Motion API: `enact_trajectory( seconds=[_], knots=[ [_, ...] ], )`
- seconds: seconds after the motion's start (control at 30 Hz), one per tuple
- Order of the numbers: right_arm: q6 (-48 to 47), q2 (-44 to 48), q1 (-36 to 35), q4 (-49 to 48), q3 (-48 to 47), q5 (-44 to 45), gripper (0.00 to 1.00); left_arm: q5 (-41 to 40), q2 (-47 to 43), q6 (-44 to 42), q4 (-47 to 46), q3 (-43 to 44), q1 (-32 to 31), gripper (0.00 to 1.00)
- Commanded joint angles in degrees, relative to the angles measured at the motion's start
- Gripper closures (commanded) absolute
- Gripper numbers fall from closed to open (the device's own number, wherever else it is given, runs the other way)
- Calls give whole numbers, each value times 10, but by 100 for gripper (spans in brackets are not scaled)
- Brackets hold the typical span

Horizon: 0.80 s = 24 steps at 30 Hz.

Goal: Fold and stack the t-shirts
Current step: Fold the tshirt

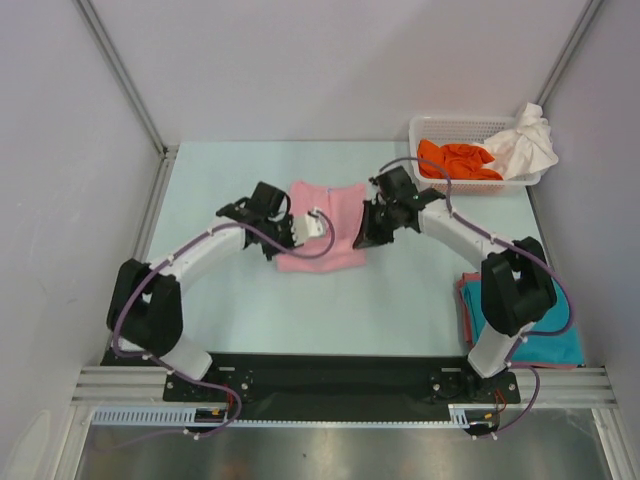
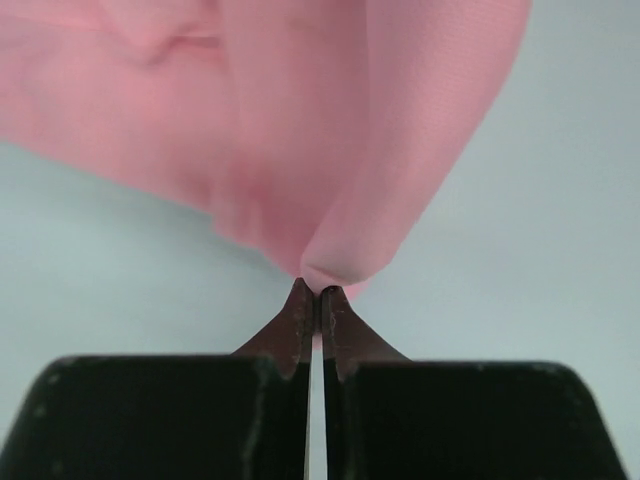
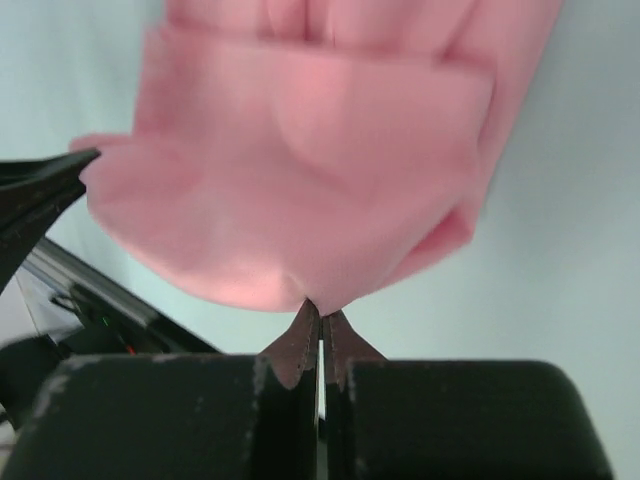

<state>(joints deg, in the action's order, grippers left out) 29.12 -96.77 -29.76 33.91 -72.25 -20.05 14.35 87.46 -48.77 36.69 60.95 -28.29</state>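
**Pinch on both sides of the pink shirt**

Cloth is caught in both tools, as far as I can read it from here. The left tool [image 2: 312, 300] has its tips closed together with a fold of the light pink t-shirt [image 1: 335, 205] nipped between them. The right tool [image 3: 320, 318] is closed the same way on the opposite side of that shirt.

The shirt lies mid-tabletop [image 1: 240, 310], between the two wrists. The left tool is at its left edge and the right tool at its right edge, so neither arm is nearer. In both wrist views the fabric spreads away from the tips. I judge the coming fold depends on both arms carrying their pinched edges the same way, across the shirt's width and together.

In the overhead view the wrists cover the grip points, so I cannot say whether each holds a corner or a mid-edge. I also cannot tell how many layers are caught. Both wrist views are blurred up close.

The teal t-shirt [image 1: 560, 345] lies at the near right by the right arm's base, partly behind it. The orange t-shirt [image 1: 455, 160] and white t-shirt [image 1: 528, 140] sit in the basket [image 1: 450, 120] at the far right.
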Motion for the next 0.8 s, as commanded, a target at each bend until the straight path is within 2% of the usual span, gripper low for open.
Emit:
enact_trajectory(
  seconds=[0.0,0.13,0.3,0.57,0.77],
  knots=[
    [-35,-60,50,-4,-89,-20,100,16,50,-12,15,126,45,100],
    [-32,-134,82,-23,-219,-14,100,22,137,11,24,261,85,100],
    [-7,-227,119,-41,-321,-10,100,5,245,32,31,401,109,100],
    [20,-294,144,-54,-399,-2,100,-7,339,81,-14,500,120,100],
    [44,-328,148,-89,-407,12,100,-35,400,119,-45,558,119,100]
  ],
)
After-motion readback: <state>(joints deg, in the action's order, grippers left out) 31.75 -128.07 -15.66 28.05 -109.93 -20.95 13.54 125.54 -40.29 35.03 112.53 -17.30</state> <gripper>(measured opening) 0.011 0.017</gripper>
